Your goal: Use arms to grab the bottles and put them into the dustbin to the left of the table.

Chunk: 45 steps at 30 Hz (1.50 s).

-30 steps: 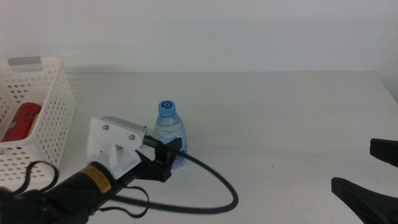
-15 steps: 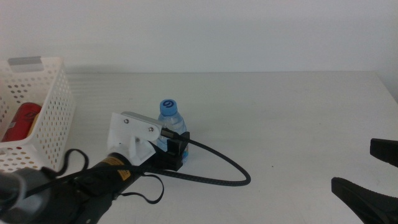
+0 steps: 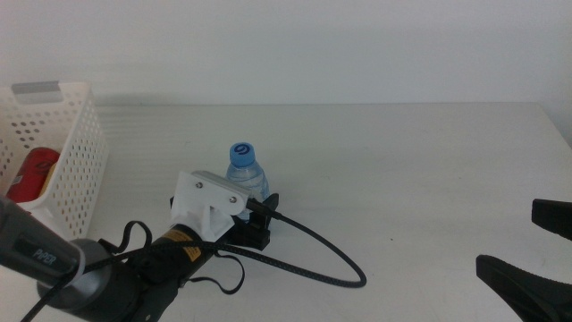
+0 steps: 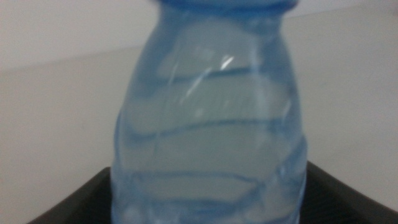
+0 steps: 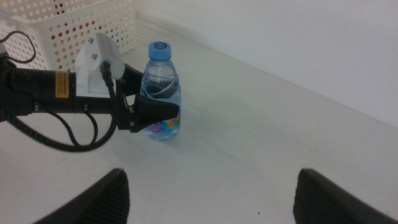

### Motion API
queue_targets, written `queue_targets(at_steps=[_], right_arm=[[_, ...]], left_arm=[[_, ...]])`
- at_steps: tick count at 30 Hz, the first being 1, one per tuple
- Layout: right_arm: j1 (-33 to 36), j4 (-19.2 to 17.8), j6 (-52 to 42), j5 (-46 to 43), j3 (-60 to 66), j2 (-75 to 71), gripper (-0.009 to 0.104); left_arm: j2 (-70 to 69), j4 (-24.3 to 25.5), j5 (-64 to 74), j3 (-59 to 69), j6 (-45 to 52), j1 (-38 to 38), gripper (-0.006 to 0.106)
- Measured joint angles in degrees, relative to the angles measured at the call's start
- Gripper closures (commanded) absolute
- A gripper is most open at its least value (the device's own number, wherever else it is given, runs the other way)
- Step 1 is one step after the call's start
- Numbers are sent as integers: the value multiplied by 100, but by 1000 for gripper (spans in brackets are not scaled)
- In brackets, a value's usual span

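Nearest the middle camera, at the lower right edge of its picture, the right hand (image 3: pixel 536 246) waits well above the white counter (image 3: pixel 402 170), its two dark jaws standing well apart with nothing between them. From the lower left the left arm reaches in, a black braided cable (image 3: pixel 313 255) looping beside it in the air. The left hand (image 5: pixel 163 111) sits around the lower body of the small clear water bottle (image 3: pixel 246 179); in the right wrist view a dark jaw lies across the bottle's front, above its coloured label. Whether the jaws press on the bottle or only flank it cannot be told. The bottle stands upright on the counter, blue cap up. Further back on the left, the white perforated basket (image 3: pixel 76 156) holds a red can (image 3: pixel 31 172).
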Motion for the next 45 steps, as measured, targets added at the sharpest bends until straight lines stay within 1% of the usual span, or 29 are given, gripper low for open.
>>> queue_targets(at_steps=[5, 8, 10, 11, 14, 15, 19, 23, 31, 36, 45], right_arm=[[0, 0, 0, 0, 0, 0, 25], [0, 0, 0, 0, 0, 0, 25], [0, 0, 0, 0, 0, 0, 25], [0, 0, 0, 0, 0, 0, 25], [0, 0, 0, 0, 0, 0, 25], [0, 0, 0, 0, 0, 0, 25], [0, 0, 0, 0, 0, 0, 25], [0, 0, 0, 0, 0, 0, 25], [0, -5, 0, 0, 0, 0, 25], [0, -5, 0, 0, 0, 0, 25], [0, -5, 0, 0, 0, 0, 25]], left_arm=[[0, 0, -25, -124, 288, 0, 31], [0, -2, -25, -126, 332, 0, 43], [7, -14, -25, -126, 337, 0, 56], [17, -14, -30, -136, 331, 0, 73], [25, -20, -30, -141, 222, 0, 99], [10, -27, -30, -122, 166, 0, 106], [-305, -124, 109, 181, -35, 0, 106], [-1090, -257, 559, 536, -74, 0, 106], [-2871, -291, 2402, 523, -67, 0, 106], [-3584, -296, 4024, 59, 105, 0, 106], [-3732, -296, 7215, -1518, 176, 284, 106]])
